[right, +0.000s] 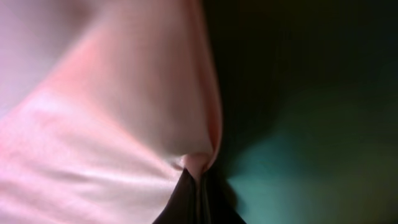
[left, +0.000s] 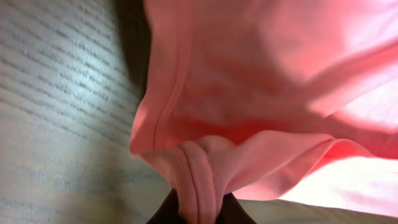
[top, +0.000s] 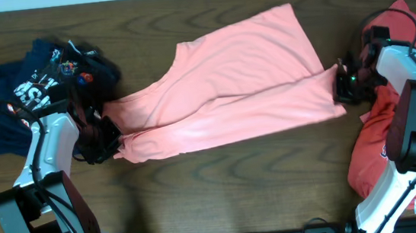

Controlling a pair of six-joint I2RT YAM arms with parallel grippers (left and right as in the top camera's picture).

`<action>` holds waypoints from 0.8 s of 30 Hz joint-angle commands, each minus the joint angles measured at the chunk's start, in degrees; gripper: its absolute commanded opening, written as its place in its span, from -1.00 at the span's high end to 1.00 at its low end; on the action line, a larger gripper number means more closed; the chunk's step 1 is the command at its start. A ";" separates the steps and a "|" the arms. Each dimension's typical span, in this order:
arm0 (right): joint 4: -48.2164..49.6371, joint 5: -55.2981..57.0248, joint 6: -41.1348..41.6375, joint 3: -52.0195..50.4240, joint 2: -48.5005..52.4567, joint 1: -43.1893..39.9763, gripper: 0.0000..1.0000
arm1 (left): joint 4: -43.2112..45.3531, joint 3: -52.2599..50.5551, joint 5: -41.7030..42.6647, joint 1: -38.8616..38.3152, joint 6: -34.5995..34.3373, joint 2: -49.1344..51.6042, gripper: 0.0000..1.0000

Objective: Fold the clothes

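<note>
— Overhead first: what's the count?
— One salmon-pink shirt (top: 228, 84), lying across the middle of the wooden table (top: 224, 199), drawn out between two grippers. One navy heap (top: 26, 92) at the far left; its white print is too crumpled to read, and I can't tell how many pieces it holds. One coral-red shirt (top: 376, 154) lies by the right arm.
— And the jaws?
— The left gripper (top: 113, 145) pinches the shirt's left end, the right gripper (top: 341, 88) its right corner.
— Left wrist?
— A bunched pink hem is clamped between two dark fingers (left: 163, 214).
— Right wrist?
— One fold of pink is nipped at the fingertips (right: 183, 200).
</note>
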 commanded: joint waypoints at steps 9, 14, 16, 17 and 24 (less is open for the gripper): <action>-6.97 17.33 9.97 -1.18 -6.75 -0.92 0.95 | -1.14 -0.11 -4.37 0.20 0.44 0.00 0.81; -6.80 17.31 9.94 -1.18 -7.23 -0.76 0.38 | 1.01 0.55 -4.33 0.22 0.42 0.00 0.28; -6.75 17.22 9.97 -1.16 -7.30 -0.76 0.35 | 1.03 1.86 -4.17 0.20 0.42 0.00 0.07; -6.75 17.07 9.97 -1.07 -7.41 -0.76 0.36 | 0.96 2.56 -4.00 0.20 0.39 0.00 0.03; -6.67 16.24 9.94 0.37 -11.32 -0.74 0.38 | 1.14 8.28 3.58 -0.11 0.13 -1.66 -0.08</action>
